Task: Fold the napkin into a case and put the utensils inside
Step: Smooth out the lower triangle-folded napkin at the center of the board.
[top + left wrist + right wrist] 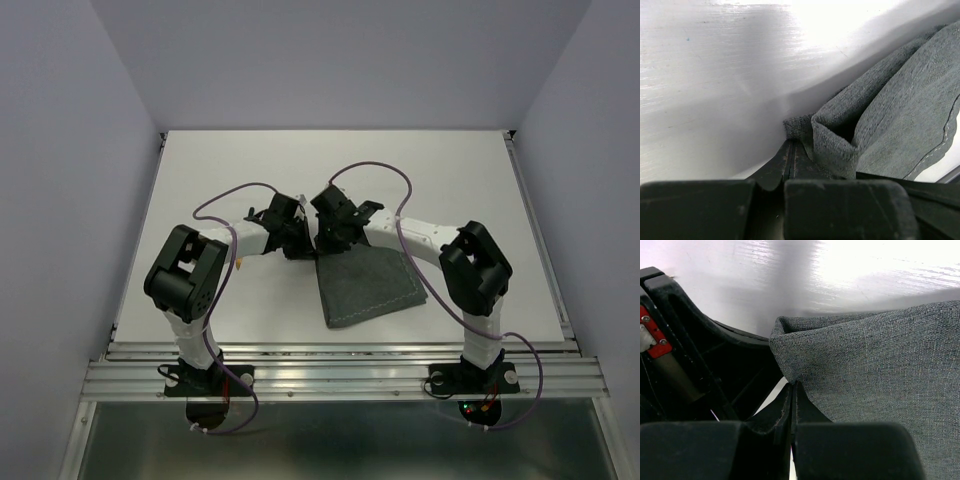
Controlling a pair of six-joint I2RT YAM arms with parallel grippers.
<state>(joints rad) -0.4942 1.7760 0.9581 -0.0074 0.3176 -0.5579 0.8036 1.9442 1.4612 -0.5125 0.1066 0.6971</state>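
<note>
The napkin [368, 290] is a dark grey-green cloth lying folded in layers on the white table, right of centre. Both grippers meet at its far left corner. My left gripper [296, 243] is shut, its tips [791, 144] pinching a raised, doubled corner of the napkin [840, 135]. My right gripper [326, 240] is also shut, its tips [793, 386] nipping the napkin's [880, 365] lifted edge right beside the left gripper's black body [700, 350]. A light stitched hem line [940, 145] runs along the cloth. The utensils are mostly hidden by the left arm.
The white table [250, 170] is boxed in by pale walls at the left, back and right. An aluminium rail [340, 375] with both arm bases runs along the near edge. Purple cables [375, 168] loop above both arms.
</note>
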